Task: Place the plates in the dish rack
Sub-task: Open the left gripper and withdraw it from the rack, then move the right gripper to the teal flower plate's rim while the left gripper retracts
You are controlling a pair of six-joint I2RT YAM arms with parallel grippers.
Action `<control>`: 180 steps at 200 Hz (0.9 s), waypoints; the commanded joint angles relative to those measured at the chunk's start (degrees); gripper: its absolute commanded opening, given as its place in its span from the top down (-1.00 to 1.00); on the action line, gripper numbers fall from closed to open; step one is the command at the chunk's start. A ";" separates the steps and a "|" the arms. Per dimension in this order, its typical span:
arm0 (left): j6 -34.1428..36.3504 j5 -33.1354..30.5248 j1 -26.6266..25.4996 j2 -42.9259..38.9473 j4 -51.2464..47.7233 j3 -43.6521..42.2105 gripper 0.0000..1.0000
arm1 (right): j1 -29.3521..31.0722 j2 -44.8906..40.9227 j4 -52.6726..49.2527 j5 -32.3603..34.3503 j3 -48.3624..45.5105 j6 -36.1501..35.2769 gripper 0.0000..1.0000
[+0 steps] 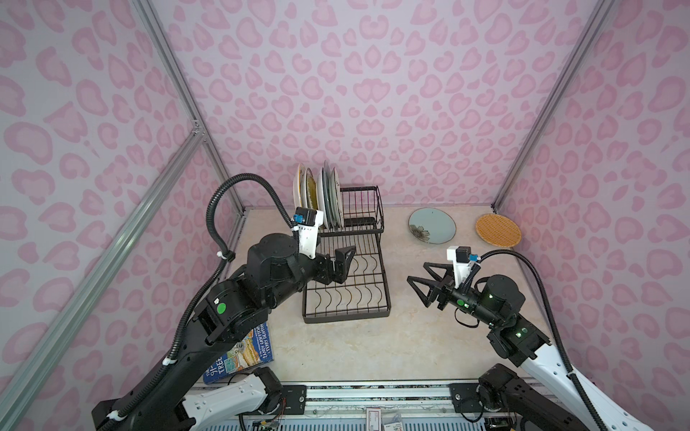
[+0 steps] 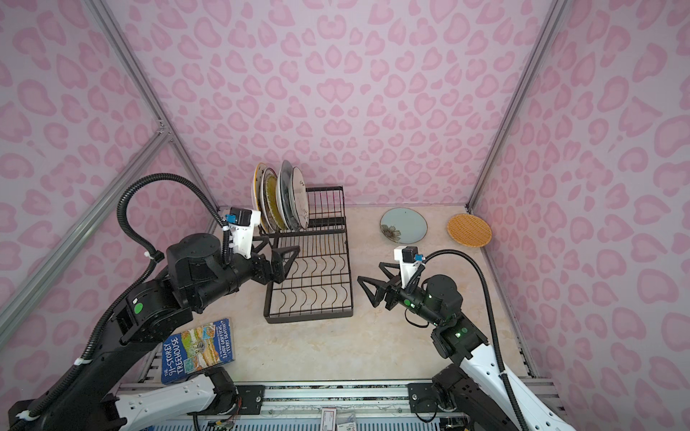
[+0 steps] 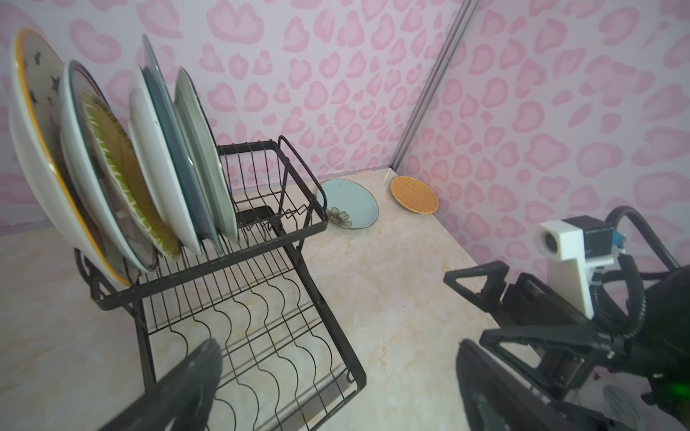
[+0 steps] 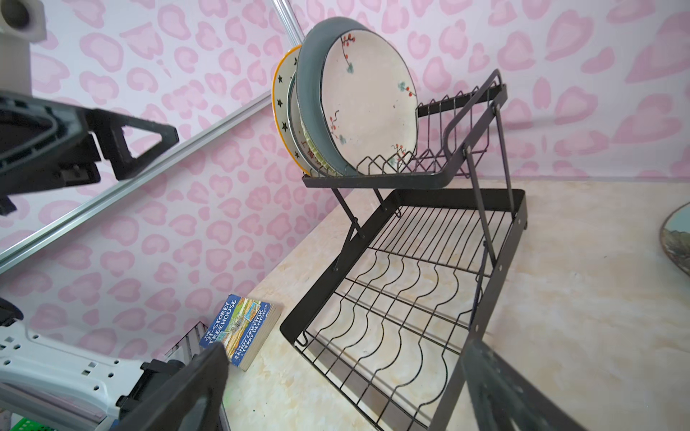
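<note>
The black wire dish rack (image 1: 347, 319) (image 2: 310, 318) stands at the back middle of the table. Several plates (image 1: 322, 197) (image 2: 283, 201) (image 3: 149, 156) (image 4: 367, 97) stand on edge in its raised tier. A pale blue flowered plate (image 1: 432, 225) (image 2: 404, 224) (image 3: 349, 203) and an orange woven-look plate (image 1: 498, 229) (image 2: 469, 230) (image 3: 414, 194) lie flat at the back right. My left gripper (image 1: 334, 258) (image 2: 276, 252) (image 3: 338, 347) hangs open and empty over the rack's lower tray, just in front of the racked plates. My right gripper (image 1: 417, 271) (image 2: 369, 271) (image 4: 345, 349) is open and empty over the table, right of the rack.
A blue paperback book (image 1: 242, 350) (image 2: 198, 350) (image 4: 239, 328) lies at the front left, partly under my left arm. Pink patterned walls with metal frame posts close in the table on three sides. Bare tabletop lies between the rack and the front rail.
</note>
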 commanded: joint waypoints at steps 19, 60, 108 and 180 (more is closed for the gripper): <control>3.64 12.03 0.06 -7.94 8.94 -12.17 -0.95 | -0.42 -2.95 -12.31 11.55 2.43 -0.48 -0.95; 3.01 17.83 0.07 -15.65 13.86 -24.36 -0.95 | -10.00 0.58 -17.06 13.82 -0.01 7.16 -0.95; -3.50 8.95 -0.01 -19.90 12.85 -32.82 -0.95 | -22.16 9.50 -10.51 9.95 -4.05 16.54 -0.95; -11.67 -13.83 0.03 -35.43 -0.62 -37.55 -0.94 | -27.97 36.57 -7.56 14.68 6.77 21.95 -0.93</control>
